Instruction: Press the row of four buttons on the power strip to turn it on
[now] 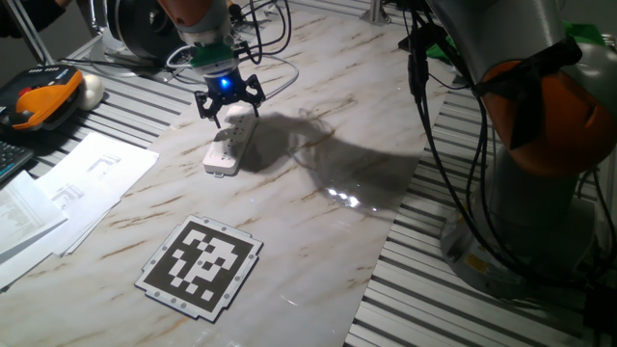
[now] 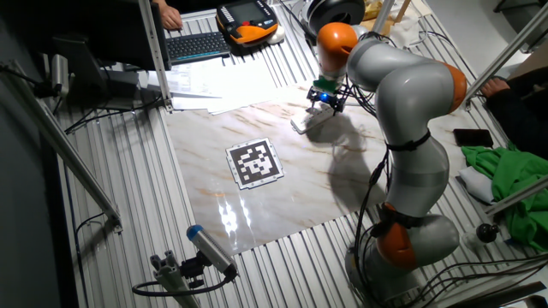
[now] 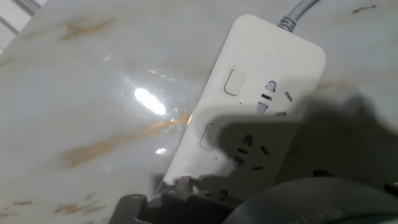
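Note:
The white power strip (image 1: pixel 228 147) lies on the marble tabletop (image 1: pixel 318 202) with its cable end toward the back. My gripper (image 1: pixel 229 109) hangs right over that far end, its blue light lit. From the other fixed view the gripper (image 2: pixel 324 101) sits just above the strip (image 2: pixel 305 122). In the hand view the power strip (image 3: pixel 255 106) is seen at close range. Two square buttons (image 3: pixel 234 81) (image 3: pixel 210 135) run along its left edge beside the socket holes, and the white cable (image 3: pixel 300 12) leaves at the top. Dark gripper parts and their shadow cover the strip's lower end. The first fixed view shows the fingertip gap.
A black-and-white marker board (image 1: pixel 201 265) lies in front of the strip. Papers (image 1: pixel 77 183) and an orange-black pendant (image 1: pixel 39 96) sit to the left. The arm's base (image 1: pixel 540 193) and its hanging cables stand on the right. A green cloth (image 2: pixel 505 171) lies off the table.

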Tool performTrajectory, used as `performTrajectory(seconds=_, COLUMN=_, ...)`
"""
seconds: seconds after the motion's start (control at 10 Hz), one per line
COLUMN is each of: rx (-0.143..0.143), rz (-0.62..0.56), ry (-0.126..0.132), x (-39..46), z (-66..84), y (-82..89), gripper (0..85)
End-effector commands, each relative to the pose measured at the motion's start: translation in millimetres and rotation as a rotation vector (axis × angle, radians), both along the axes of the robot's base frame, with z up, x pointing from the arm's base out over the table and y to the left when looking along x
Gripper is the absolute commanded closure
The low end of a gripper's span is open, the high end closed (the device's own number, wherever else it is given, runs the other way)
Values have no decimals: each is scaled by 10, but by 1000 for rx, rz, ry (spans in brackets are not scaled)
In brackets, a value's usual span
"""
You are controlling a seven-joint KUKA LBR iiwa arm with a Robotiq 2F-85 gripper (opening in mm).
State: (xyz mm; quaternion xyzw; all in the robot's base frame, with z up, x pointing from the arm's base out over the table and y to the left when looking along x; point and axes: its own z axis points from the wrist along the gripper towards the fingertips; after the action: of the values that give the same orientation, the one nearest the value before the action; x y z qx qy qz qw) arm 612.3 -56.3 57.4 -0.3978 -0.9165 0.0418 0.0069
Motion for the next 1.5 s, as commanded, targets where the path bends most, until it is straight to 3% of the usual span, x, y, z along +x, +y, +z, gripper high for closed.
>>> performTrajectory(seconds=0.0, rx=2, rz=6, ry=0, x=6, z=-29, y=-34, gripper=0)
performTrajectory(seconds=1.0, rx=32, rz=20, ry=-2, x=-32, z=-174, y=-105, gripper=0)
performTrajectory(seconds=1.4, rx=20, rz=41, ry=-33, x=-83, z=-311, y=-80, gripper=0)
